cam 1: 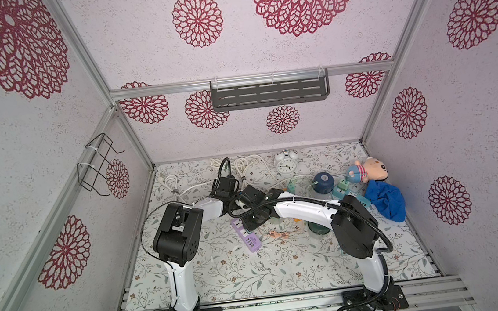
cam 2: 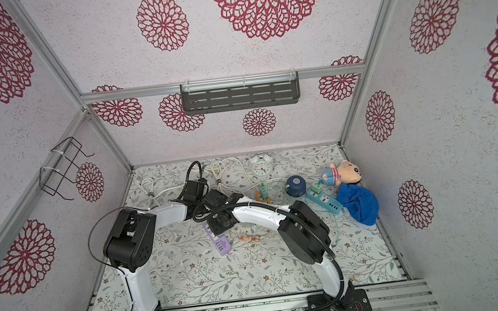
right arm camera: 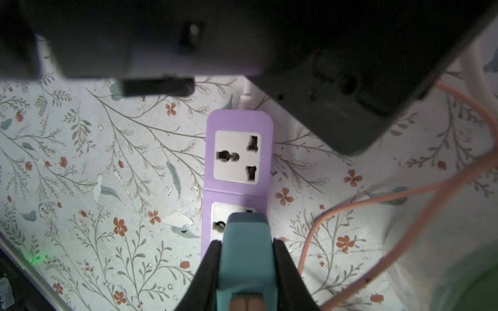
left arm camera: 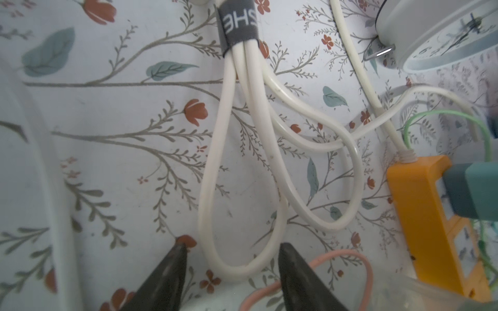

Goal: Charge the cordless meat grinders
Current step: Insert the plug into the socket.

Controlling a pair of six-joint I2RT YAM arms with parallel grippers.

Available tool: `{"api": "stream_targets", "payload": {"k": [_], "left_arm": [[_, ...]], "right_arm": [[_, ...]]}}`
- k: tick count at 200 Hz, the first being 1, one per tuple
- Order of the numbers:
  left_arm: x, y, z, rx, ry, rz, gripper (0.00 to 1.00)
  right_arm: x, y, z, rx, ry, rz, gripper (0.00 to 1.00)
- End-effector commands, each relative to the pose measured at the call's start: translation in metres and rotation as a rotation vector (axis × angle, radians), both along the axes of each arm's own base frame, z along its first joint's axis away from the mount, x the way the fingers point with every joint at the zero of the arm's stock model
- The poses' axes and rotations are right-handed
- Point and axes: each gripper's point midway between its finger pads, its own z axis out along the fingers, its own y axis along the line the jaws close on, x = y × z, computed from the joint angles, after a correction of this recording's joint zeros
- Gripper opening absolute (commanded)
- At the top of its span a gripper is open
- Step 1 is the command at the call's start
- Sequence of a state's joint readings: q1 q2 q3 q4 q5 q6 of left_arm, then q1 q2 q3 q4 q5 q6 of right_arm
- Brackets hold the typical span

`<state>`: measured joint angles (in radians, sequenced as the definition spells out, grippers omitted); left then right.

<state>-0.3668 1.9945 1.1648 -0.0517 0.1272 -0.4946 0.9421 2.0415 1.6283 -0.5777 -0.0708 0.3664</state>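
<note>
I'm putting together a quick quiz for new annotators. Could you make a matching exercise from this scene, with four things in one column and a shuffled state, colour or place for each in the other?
Things
1. right gripper
2. left gripper
3. alarm clock
4. blue cloth

States, colours and places
A. crumpled beside the plush toy
B. shut on a teal plug at the purple power strip
C. open, fingers apart over a white cable loop
D. white, with twin bells on top

Pairs: 1-B, 2-C, 3-D, 4-A
</note>
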Motion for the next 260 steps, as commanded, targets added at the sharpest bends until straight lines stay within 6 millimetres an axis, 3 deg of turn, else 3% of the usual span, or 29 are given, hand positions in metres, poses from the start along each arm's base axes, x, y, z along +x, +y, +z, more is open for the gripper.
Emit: {"api": "stream_targets", "payload": {"k": [1, 48, 95, 139, 150, 192, 217, 260], "left_arm": [[0.0, 0.017, 0.026, 0.039, -0.025, 0.05, 0.69], [-0.02, 0.057, 0.037, 0.2, 0.036, 0.171, 0.83], [-0.074, 0.099, 0.027, 0.335, 0.172, 0.264, 0.9], [-0.114, 0.112, 0.016, 0.306, 0.215, 0.316, 0.95], [-0.115, 0.114, 0.021, 0.298, 0.196, 0.324, 1.0], [-0.109, 0.119, 0.044, 0.173, 0.169, 0.358, 0.97], [-0.13, 0.134, 0.054, 0.107, 0.138, 0.433, 0.97], [-0.171, 0.141, 0.109, -0.114, -0.061, 0.521, 0.97]], "right_arm": [[-0.001, -0.005, -0.013, -0.075, -0.015, 0.004, 0.0], [0.0, -0.005, -0.016, -0.092, -0.038, 0.004, 0.0], [0.0, -0.004, -0.022, -0.107, -0.045, 0.008, 0.0], [0.001, -0.002, -0.022, -0.1, -0.052, 0.012, 0.0], [0.0, -0.001, -0.023, -0.098, -0.047, 0.015, 0.0], [-0.001, -0.002, -0.021, -0.091, -0.049, 0.016, 0.0], [-0.001, -0.006, -0.024, -0.102, -0.05, 0.011, 0.0], [0.003, -0.007, -0.031, -0.131, -0.06, 0.006, 0.0]]}}
